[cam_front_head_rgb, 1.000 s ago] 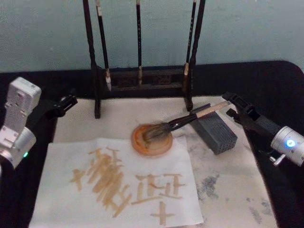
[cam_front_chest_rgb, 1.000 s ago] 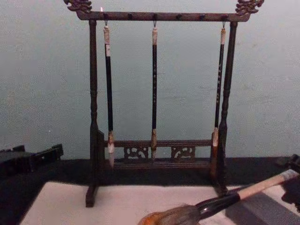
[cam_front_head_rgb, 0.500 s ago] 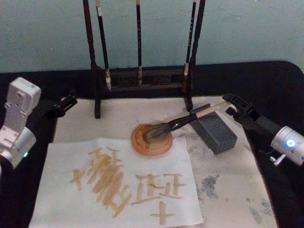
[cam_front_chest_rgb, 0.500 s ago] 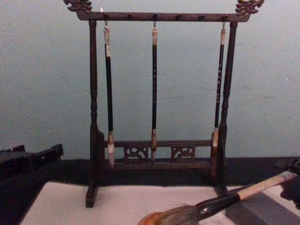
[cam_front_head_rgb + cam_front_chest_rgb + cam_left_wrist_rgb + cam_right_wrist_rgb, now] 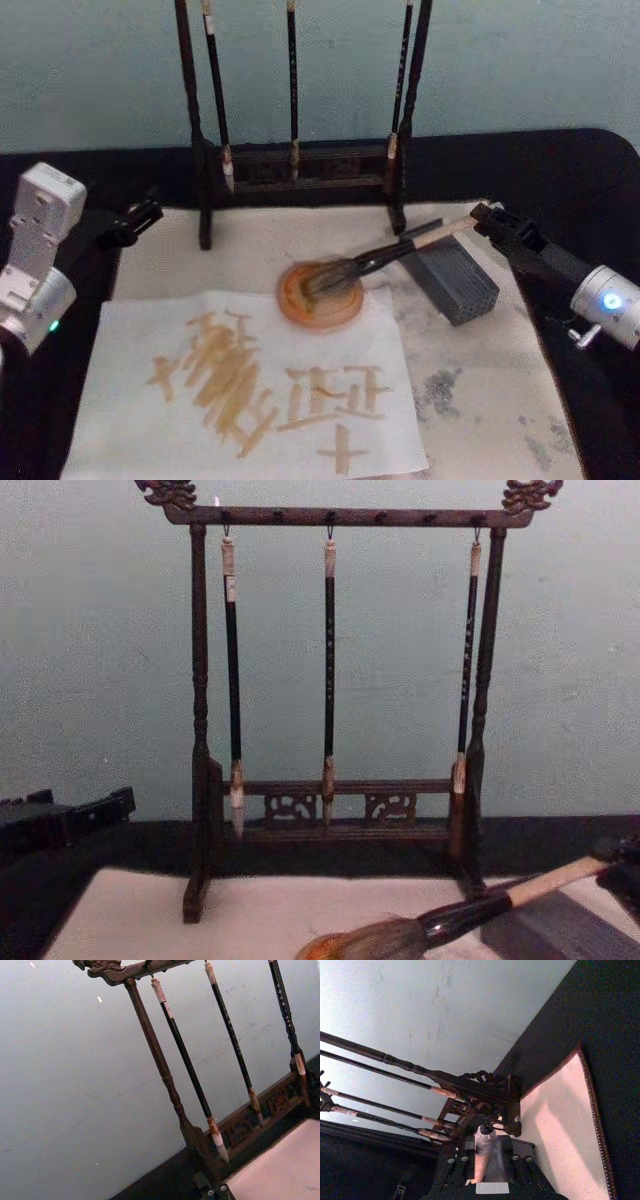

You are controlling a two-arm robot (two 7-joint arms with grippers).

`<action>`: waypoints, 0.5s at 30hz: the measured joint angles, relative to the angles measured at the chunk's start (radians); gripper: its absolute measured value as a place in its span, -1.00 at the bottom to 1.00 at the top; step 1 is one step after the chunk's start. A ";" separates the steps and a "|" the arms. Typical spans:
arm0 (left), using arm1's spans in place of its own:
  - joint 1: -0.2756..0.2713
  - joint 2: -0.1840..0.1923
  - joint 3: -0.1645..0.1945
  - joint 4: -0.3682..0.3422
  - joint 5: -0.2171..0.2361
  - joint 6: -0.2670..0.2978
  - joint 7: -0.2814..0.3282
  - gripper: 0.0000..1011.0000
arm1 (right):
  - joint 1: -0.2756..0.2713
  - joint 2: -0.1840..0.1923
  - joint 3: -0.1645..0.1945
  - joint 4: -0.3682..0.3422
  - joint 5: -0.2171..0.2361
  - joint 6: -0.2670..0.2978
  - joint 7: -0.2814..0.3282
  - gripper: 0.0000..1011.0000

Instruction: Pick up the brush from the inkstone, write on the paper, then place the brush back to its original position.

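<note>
The brush (image 5: 400, 248) lies slanted, its bushy head resting on the round orange inkstone (image 5: 300, 305) and its pale handle crossing a grey block (image 5: 455, 275). My right gripper (image 5: 483, 218) is at the handle's far end, shut on the brush. In the right wrist view the handle (image 5: 481, 1157) runs between the fingers, its whitish cap poking out. The chest view has the brush (image 5: 470, 912) low at the right, beside the right gripper (image 5: 625, 865). The paper (image 5: 130, 330), marked with ochre strokes, lies in front of the inkstone. My left gripper (image 5: 140, 215) is parked at the left.
A dark wooden rack (image 5: 300, 160) holding three thin black brushes stands behind the inkstone. A stained white felt mat (image 5: 480, 400) lies under everything, on a black table. The rack's right post (image 5: 400, 200) is close to the brush handle.
The right gripper's fingers, spread around the handle's end before, have closed on it. The handle's end has dropped slightly in the chest view. The left arm has not moved.
</note>
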 joint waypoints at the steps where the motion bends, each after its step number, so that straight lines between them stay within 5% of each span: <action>1: 0.000 0.000 0.000 0.000 0.000 0.000 0.000 0.98 | 0.000 0.000 0.000 0.000 0.000 0.000 0.000 -0.32; 7: 0.000 0.000 0.000 0.000 0.000 0.000 0.000 0.98 | 0.000 0.000 0.000 0.000 0.001 0.000 0.001 -0.65; 15: 0.000 0.000 0.000 0.000 0.000 0.000 0.000 0.98 | 0.000 0.000 0.000 0.000 0.001 0.000 0.001 -0.65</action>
